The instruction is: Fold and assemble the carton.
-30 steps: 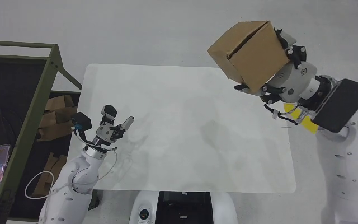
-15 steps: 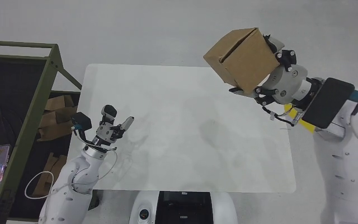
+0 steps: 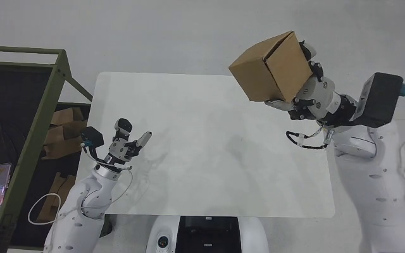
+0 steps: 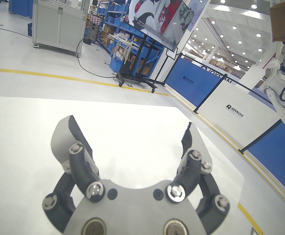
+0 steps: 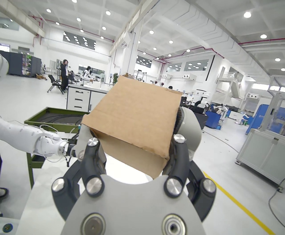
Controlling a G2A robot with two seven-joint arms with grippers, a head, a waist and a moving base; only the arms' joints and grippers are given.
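The carton [image 3: 269,66] is up in the air, a brown box folded into shape and tilted so that one corner points down. It sits above the far right corner of the bench [image 3: 190,126], partly out past the bench edge and touching nothing on it. In the top view two of its faces show, one plain, the other with a seam where two flaps meet. The right gripper [image 3: 294,76] pinches the carton from its right end, one finger on the near side and one on the far side, with the box projecting from it toward the middle of the bench. In the right wrist view the carton [image 5: 133,118] sits between the two fingers of the right gripper [image 5: 135,131], a ragged cardboard edge running just above the gripper's base. A corner of the carton [image 4: 278,20] also shows high up in the left wrist view. Well apart from it, the left gripper [image 3: 135,133] is low over the near left part of the bench, its fingers spread wide with nothing between them; in its own view the left gripper [image 4: 130,129] frames bare white bench [image 4: 33,124]. Beside the bench's left edge stands a green rack [image 3: 38,107] holding flat cardboard pieces [image 3: 60,133].
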